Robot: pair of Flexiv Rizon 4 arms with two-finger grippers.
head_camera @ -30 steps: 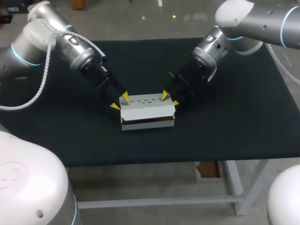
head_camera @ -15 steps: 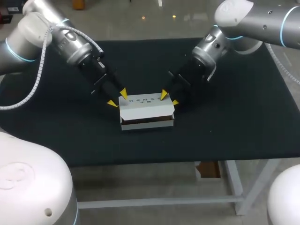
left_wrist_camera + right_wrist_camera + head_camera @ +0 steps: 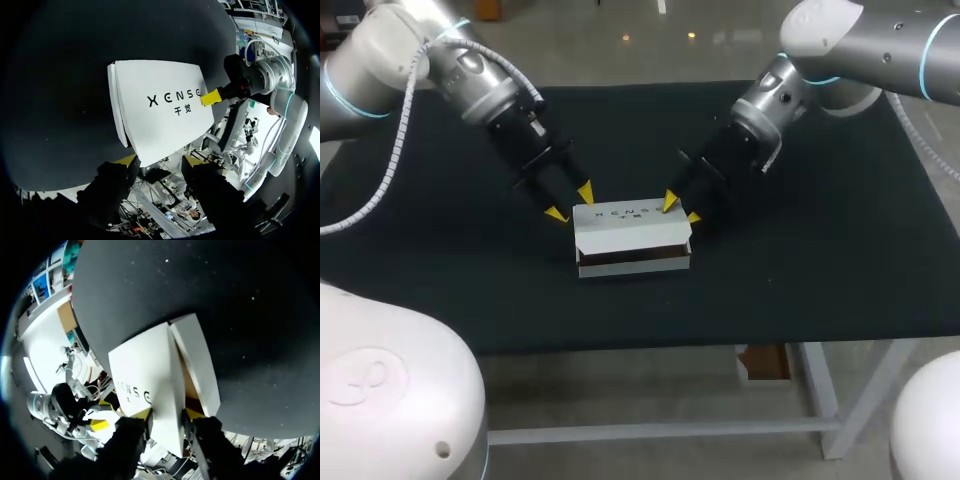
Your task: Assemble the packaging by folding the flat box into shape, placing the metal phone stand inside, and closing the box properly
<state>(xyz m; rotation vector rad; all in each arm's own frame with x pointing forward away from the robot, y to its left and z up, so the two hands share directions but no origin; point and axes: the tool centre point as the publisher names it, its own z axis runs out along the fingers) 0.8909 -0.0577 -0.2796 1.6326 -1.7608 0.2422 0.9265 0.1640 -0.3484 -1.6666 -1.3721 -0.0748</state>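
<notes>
The white box (image 3: 632, 232) stands folded in the middle of the table, its lid down with a dark brown gap along the front. My left gripper (image 3: 570, 202) hovers open just off the box's left end, touching nothing; in the left wrist view the box (image 3: 160, 105) lies ahead of that gripper (image 3: 159, 162). At the right end, my right gripper (image 3: 681, 210) is shut on the box, one yellow tip on the lid. In the right wrist view this gripper (image 3: 167, 415) straddles the end of the box (image 3: 150, 370). The phone stand is not visible.
The black-covered table (image 3: 820, 250) carries only the box. Its front edge runs close below the box, and the right arm's wrist (image 3: 250, 80) shows beyond the box in the left wrist view.
My left arm has risen a little, still just off the box's left end, and its fingers have spread wider. The right arm and the box have stayed put.
</notes>
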